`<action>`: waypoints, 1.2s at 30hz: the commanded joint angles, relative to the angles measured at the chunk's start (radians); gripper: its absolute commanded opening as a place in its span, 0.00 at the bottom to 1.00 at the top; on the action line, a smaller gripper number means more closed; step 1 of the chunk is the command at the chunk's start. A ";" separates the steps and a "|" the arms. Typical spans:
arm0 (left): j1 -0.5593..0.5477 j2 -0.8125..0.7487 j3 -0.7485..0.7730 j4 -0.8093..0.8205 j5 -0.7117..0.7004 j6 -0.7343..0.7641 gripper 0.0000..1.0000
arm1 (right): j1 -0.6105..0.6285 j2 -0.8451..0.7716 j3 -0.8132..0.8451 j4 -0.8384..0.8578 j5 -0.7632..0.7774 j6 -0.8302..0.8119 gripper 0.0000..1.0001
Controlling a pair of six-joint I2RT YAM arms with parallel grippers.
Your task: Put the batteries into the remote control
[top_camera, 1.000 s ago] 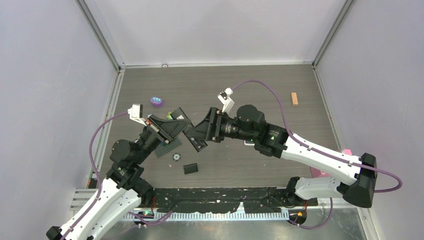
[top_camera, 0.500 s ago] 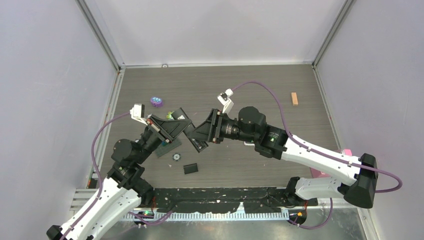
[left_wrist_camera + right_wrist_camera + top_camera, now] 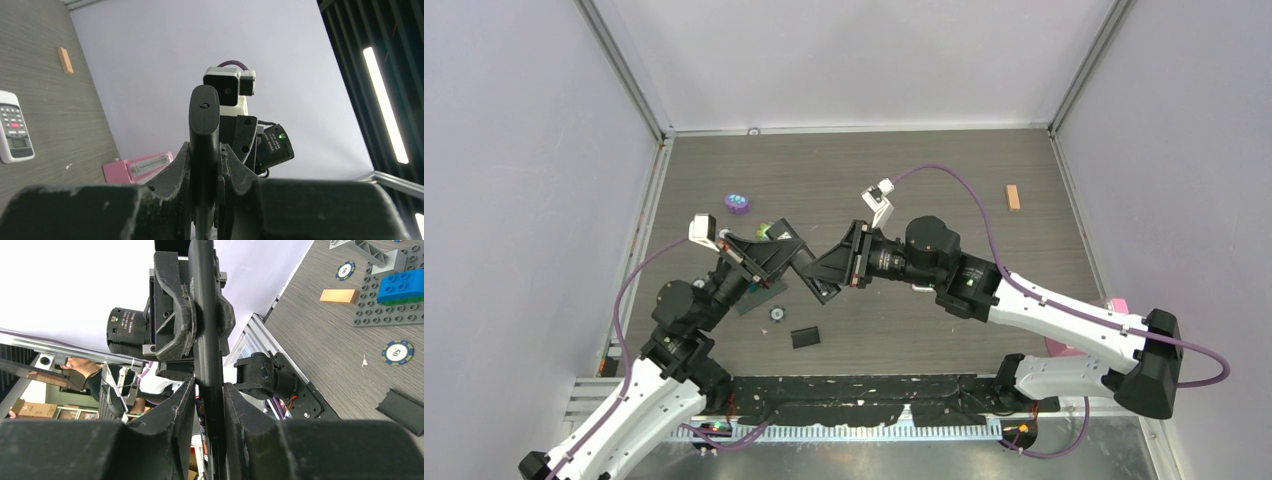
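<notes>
I see my two arms meeting over the grey wood-grain table [image 3: 944,170]. The left gripper [image 3: 205,152] is clamped tight on the slim black plastic remote control [image 3: 204,110], held on edge in the air. The right gripper [image 3: 208,392] presses the same remote from both sides. A small flat black rectangular piece [image 3: 805,338] lies on the table.

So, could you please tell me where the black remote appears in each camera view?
Top external: black remote mid-picture, just right of the left tool.
Left wrist: upright, mid-picture, rising from the bottom edge.
Right wrist: upright, slightly left of centre, top to bottom.
Shared landmark: the left tool, clamped on it in all three.
</notes>
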 commanded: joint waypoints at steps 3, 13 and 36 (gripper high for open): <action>0.002 -0.039 -0.004 0.040 -0.084 -0.154 0.00 | -0.002 -0.017 -0.002 -0.022 -0.004 -0.056 0.25; 0.003 -0.028 -0.003 0.041 -0.063 -0.139 0.00 | -0.001 0.006 0.022 0.008 -0.012 -0.048 0.31; 0.002 -0.019 -0.013 0.114 -0.024 0.009 0.00 | -0.012 -0.062 0.024 0.000 -0.004 -0.021 0.48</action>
